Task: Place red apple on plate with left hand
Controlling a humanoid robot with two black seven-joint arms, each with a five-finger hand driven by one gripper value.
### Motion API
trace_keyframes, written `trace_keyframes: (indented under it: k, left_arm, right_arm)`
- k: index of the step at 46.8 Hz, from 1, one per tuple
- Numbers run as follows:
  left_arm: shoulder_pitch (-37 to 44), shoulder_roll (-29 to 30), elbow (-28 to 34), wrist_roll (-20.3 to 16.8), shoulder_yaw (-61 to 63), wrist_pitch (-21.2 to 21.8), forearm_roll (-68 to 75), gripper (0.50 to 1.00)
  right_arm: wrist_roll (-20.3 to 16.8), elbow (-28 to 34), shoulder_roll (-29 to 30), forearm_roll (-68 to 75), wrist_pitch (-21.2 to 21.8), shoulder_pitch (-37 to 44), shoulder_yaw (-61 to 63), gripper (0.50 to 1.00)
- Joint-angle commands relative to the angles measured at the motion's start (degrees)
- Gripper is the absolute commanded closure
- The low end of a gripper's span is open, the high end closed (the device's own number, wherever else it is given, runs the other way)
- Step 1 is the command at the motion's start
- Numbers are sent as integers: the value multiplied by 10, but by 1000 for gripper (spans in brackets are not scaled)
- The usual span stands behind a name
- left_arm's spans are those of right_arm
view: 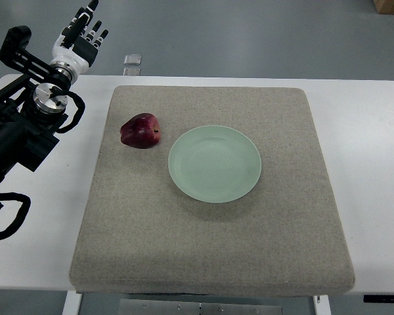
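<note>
While the black left arm enters over the white table's (374, 197) far-left corner, the left hand (82, 36) hangs beyond the far edge, fingers loosely extended, holding nothing. Grey felt mat (210, 249) covers the tabletop. Dark red, glossy apple (141, 131) lies near the mat's far-left corner, just beside the pale green round plate (214, 164), mid-mat, not touching.

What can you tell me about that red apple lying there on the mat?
The red apple is dark red and glossy, somewhat lumpy in shape. It lies on the grey mat, on its side as far as I can tell, just left of the pale green plate with a small gap between them. Only the mat touches it; the left hand is raised well away, past the table's far edge.
</note>
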Motion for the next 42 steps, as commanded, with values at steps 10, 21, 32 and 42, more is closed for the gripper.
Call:
trace_keyframes:
  k: [10, 21, 32, 42]
  left_arm:
    - [1, 2, 0, -5, 0, -1, 0, 506]
    - [1, 0, 1, -4, 0, 7, 0, 506]
    - [-2, 8, -1, 0, 12, 8, 4, 506]
    - [-6, 10, -1, 0, 61, 4, 18, 506]
  right_arm:
    - [0, 0, 0, 1, 0, 0, 0, 536]
    - [0, 0, 0, 0, 0, 0, 0, 536]
    - [0, 0, 0, 0, 0, 0, -1, 536]
    - [0, 0, 0, 0, 0, 0, 0, 536]
